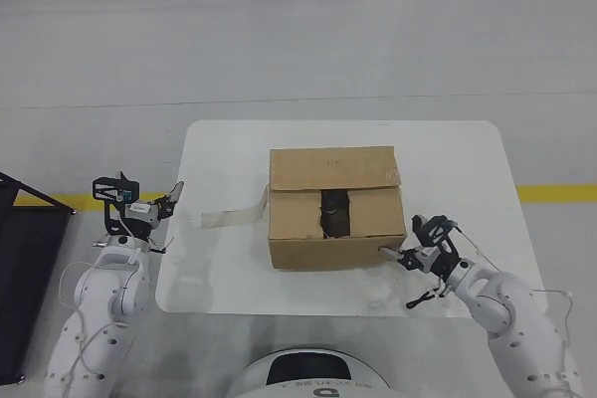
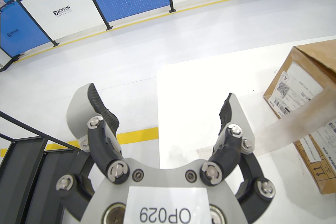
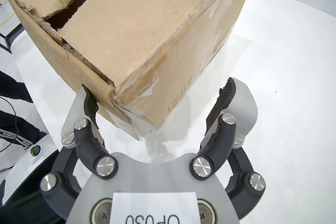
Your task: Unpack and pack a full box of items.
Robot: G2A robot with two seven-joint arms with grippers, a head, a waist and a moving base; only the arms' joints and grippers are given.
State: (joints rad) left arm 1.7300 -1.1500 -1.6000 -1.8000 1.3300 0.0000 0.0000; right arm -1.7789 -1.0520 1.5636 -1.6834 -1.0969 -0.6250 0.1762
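Matt, torn cardboard box (image 3: 147, 33), glossy clear tape (image 3: 139, 89); table (image 1: 438, 149) smooth, probably plastic

Box (image 1: 308, 244) on table (image 1: 458, 159), mid-table. Item (image 1: 334, 211) in the box, under the gap between the top flaps. Tape strip (image 1: 229, 214) runs from the box's left side onto the table. My left gripper (image 2: 160, 93) over the table's left edge, well apart from the box. My right gripper (image 3: 157, 86) at the box's near right corner, corner between the fingers. Rack (image 1: 10, 259) on the floor, left of the table.

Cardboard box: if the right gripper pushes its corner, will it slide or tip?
The cardboard box looks broad and low, so it probably slides rather than tips. Its near corner is torn and crumpled, so it may buckle against the right gripper before the box moves.
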